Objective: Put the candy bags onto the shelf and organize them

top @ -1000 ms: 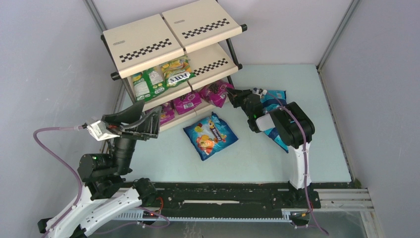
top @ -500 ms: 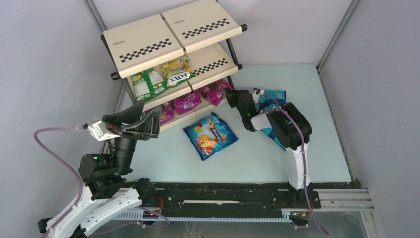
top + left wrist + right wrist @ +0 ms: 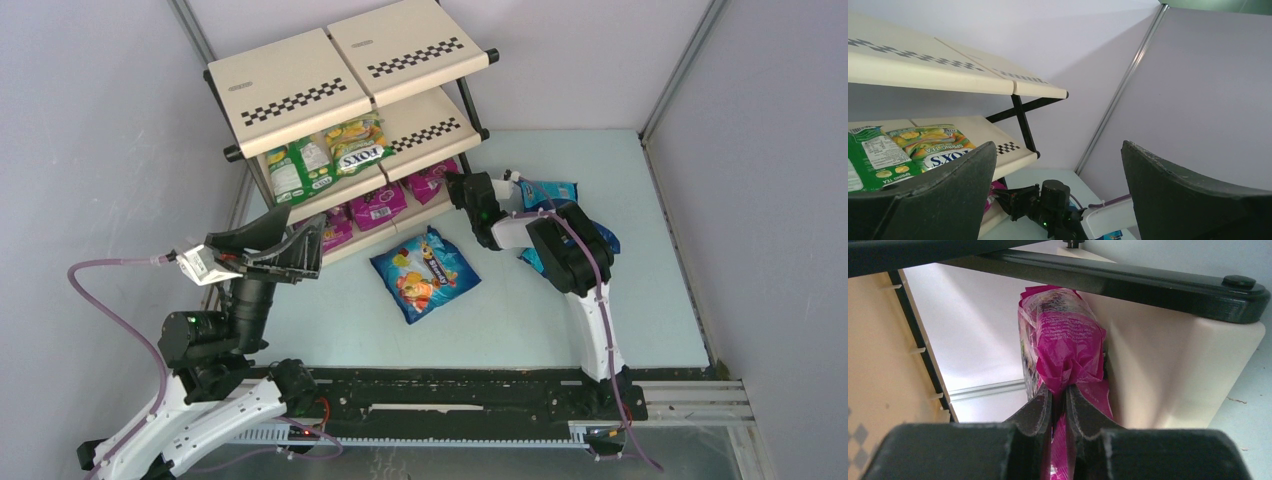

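Right pincer (image 3: 1058, 391), tight on magenta candy bag (image 3: 1063, 340), nearer shelf (image 3: 290, 92) than 1 second ago.

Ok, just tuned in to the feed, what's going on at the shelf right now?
The right gripper is shut on a magenta candy bag, holding it at the right end of the bottom tier of the shelf, beside other magenta bags. The left gripper hangs open and holds nothing. Green bags sit on the middle tier. A blue bag with fruit art and teal bags lie on the table.
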